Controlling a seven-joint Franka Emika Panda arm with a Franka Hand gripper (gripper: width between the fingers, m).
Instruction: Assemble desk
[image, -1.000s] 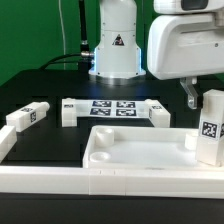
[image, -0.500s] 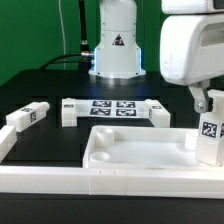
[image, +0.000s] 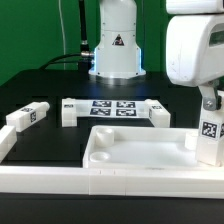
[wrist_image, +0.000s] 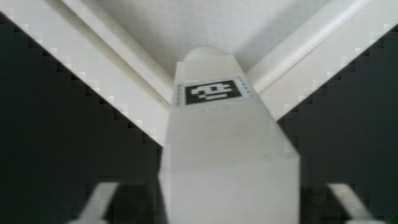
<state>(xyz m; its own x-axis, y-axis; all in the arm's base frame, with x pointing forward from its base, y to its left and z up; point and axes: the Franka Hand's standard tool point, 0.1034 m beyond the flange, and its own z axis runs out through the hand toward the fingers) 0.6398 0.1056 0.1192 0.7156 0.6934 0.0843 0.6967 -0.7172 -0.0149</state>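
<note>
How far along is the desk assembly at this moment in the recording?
Done: nothing visibly joined; the desk panel has one leg standing in its corner, with no leg fitted in the other sockets I can see. In hand: the claw straddles the upright leg at the panel's end on the exterior view's right; whether it grips yet is unclear. Left: that leg plus three loose legs lying beyond the panel.

The upright white square plastic leg (image: 209, 135) stands under the fingers (image: 207, 100), its top between them. The white rimmed rectangular plastic panel (image: 130, 150) lies beside the fingers, toward the exterior view's left. The marker board (image: 113, 108) lies behind that panel.
</note>
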